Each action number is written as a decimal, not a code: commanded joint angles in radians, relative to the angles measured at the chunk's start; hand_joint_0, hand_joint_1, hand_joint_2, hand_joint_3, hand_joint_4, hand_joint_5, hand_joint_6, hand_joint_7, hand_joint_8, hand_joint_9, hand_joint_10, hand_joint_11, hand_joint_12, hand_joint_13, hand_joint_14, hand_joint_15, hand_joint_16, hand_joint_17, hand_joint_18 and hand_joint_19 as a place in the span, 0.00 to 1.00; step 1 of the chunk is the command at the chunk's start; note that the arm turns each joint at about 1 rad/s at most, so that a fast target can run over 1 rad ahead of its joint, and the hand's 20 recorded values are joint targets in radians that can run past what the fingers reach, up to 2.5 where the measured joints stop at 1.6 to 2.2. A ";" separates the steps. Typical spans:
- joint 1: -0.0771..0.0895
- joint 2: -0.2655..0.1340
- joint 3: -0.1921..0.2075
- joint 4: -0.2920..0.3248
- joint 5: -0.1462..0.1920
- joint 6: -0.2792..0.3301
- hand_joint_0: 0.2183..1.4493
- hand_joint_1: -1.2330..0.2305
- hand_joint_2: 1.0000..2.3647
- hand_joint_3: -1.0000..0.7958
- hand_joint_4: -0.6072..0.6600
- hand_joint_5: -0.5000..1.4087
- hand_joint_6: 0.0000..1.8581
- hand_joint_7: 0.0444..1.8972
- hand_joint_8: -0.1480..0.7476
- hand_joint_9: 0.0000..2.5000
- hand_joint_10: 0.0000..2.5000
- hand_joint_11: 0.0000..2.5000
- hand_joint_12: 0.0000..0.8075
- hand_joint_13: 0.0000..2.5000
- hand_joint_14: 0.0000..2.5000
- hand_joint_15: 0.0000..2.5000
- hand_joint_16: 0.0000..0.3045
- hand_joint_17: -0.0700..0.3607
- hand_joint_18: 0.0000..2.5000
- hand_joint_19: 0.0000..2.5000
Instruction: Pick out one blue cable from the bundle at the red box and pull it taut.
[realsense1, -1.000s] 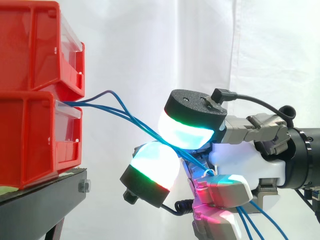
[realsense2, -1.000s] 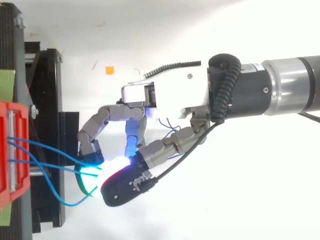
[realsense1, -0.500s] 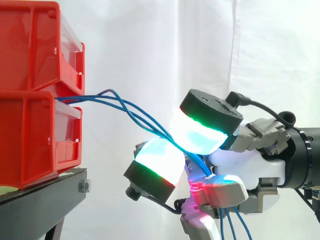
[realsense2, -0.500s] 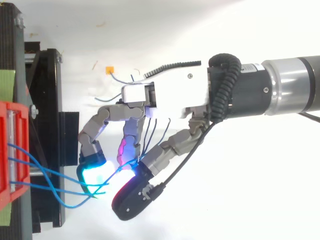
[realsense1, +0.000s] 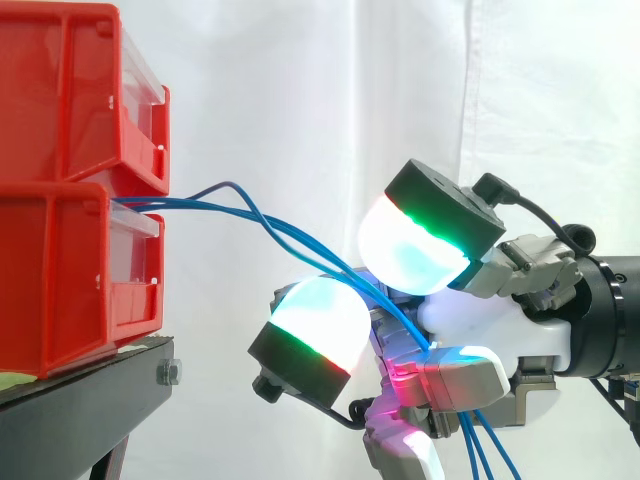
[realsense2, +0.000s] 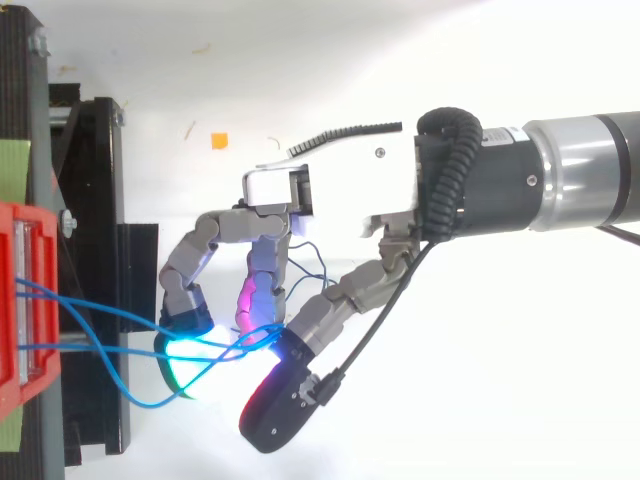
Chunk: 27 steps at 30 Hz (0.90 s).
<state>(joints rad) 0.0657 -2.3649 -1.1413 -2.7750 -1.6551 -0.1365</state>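
**A:** Step in hand: singling out. The white-and-grey robot hand (realsense1: 495, 330) sits near the lower red plastic box (realsense1: 70, 280). Its fingers are curled round several thin blue cables (realsense1: 268, 222), not one. The strands leave the box front, sag and cross in the air. They pass between the two large glowing pads (realsense1: 410, 250) and run under a red-lit finger at the palm.

**B:** Agreed. We judge nothing taut yet. As we read it, the next move is to let the extra strands slip free and keep one pinched. Then we draw away from the box along that strand's line.

**A:** From the side we get the loose ends hanging below the palm, and the gap between the two large pads.

**B:** From above, the hand (realsense2: 350, 190) shows its curl. The cables (realsense2: 110, 350) fan apart at the box (realsense2: 30, 395), and one loops wide beside the black metal stand (realsense2: 100, 180). From the side those strands overlap.
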 joint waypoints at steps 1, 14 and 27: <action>0.000 0.001 0.000 0.000 0.000 0.000 0.28 0.34 0.00 0.28 0.51 0.21 0.48 0.53 0.50 0.59 0.01 0.39 0.46 0.47 0.01 0.25 0.17 0.43 0.41 0.24; 0.000 0.001 0.000 0.000 -0.003 0.002 0.20 0.52 0.00 0.28 0.54 0.21 0.47 0.49 0.54 0.58 0.01 0.37 0.52 0.48 0.01 0.24 0.19 0.47 0.43 0.24; -0.001 0.001 0.002 0.000 -0.003 0.000 0.32 0.52 0.01 0.43 0.53 0.21 0.45 0.49 0.55 0.57 0.01 0.34 0.54 0.48 0.01 0.24 0.21 0.50 0.43 0.26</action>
<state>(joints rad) 0.0653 -2.3641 -1.1405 -2.7743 -1.6582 -0.1364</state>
